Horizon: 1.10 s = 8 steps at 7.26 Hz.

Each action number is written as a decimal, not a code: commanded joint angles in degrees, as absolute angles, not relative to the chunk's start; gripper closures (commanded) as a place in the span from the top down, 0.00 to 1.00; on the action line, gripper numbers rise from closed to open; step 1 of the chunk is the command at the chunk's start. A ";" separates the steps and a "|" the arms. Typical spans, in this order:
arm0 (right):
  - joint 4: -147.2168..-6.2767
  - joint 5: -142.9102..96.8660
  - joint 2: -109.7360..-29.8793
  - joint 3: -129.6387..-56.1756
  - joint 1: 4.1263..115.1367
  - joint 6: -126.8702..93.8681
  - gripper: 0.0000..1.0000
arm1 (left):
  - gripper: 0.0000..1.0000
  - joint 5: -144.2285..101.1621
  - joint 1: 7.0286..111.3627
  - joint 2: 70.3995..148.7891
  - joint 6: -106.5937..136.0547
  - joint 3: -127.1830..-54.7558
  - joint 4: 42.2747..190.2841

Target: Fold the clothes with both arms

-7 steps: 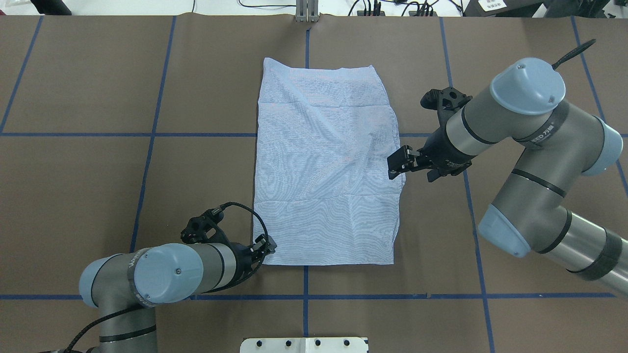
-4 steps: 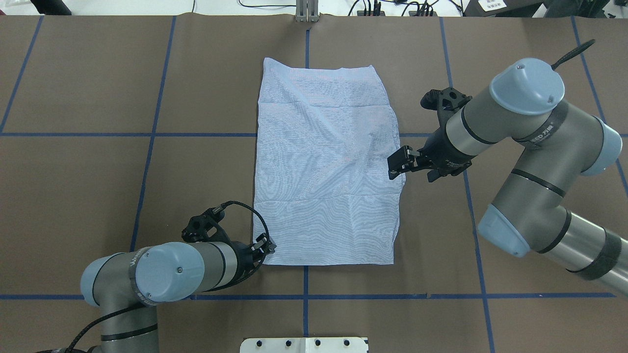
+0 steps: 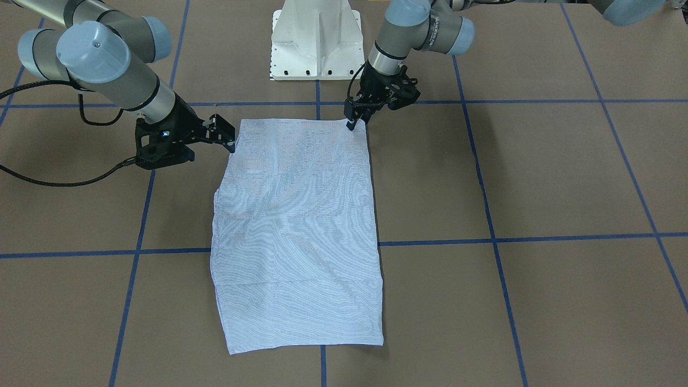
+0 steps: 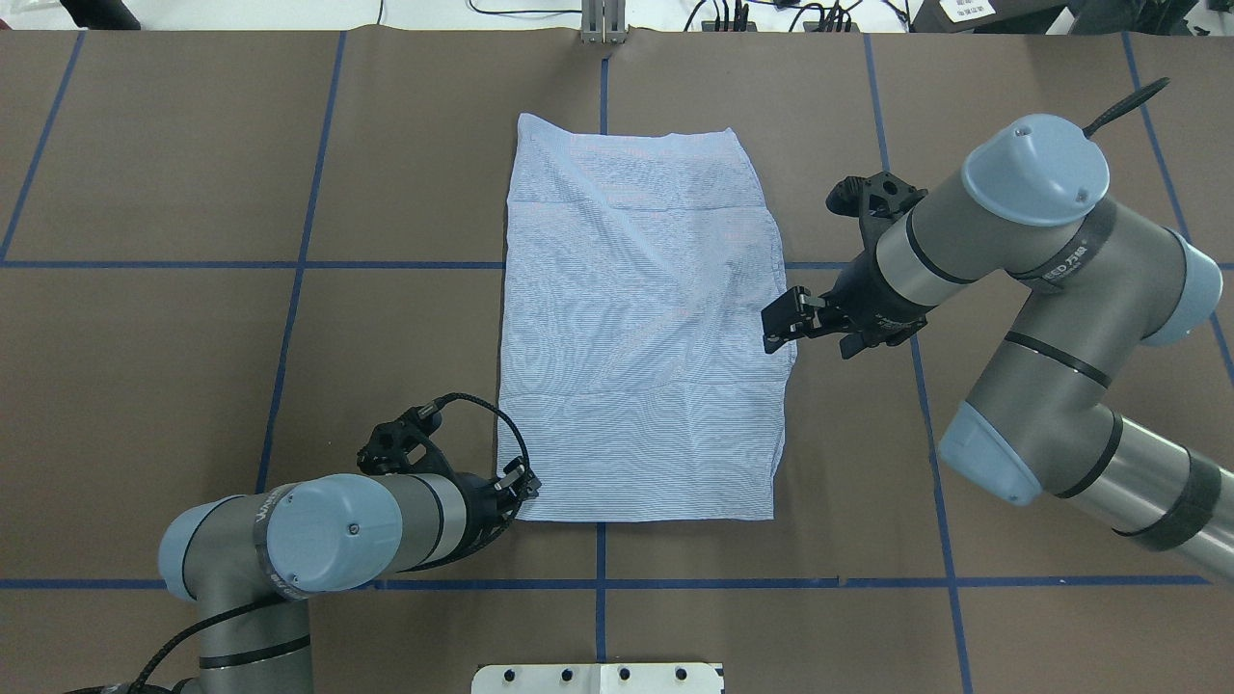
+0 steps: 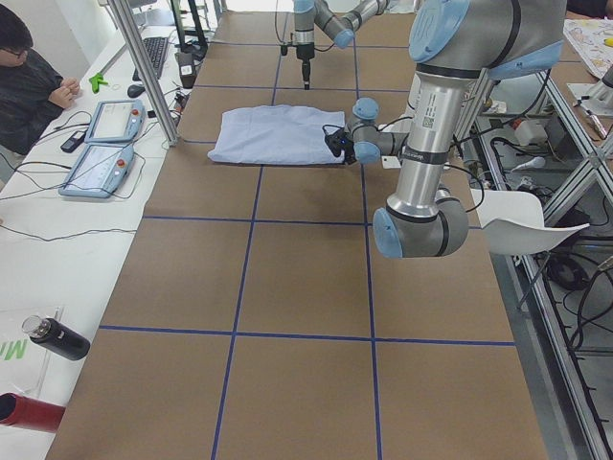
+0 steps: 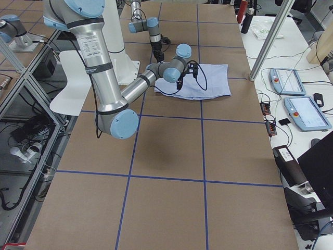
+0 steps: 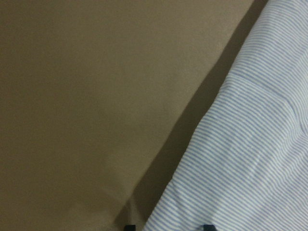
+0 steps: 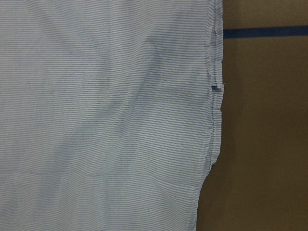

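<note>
shirt (image 4: 636, 318) flat; left gripper (image 4: 521, 485) nudged in at near corner, fingers apart; right gripper (image 4: 779, 323) unmoved, released; corner grasp likely next.

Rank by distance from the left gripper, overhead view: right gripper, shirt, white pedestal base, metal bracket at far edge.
From the left gripper:
1. Striped shirt, near-left corner at the fingertips.
2. White pedestal base, near edge, centre.
3. Right gripper, at the shirt's right edge.
4. Metal bracket, far edge, centre.
</note>
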State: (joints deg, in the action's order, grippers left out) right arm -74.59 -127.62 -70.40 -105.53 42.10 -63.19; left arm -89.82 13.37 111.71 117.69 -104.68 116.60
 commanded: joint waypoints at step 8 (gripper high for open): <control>-74.62 -127.62 -70.49 -105.47 42.10 -63.19 1.00 | 0.16 -89.82 13.80 112.50 117.69 -103.80 116.63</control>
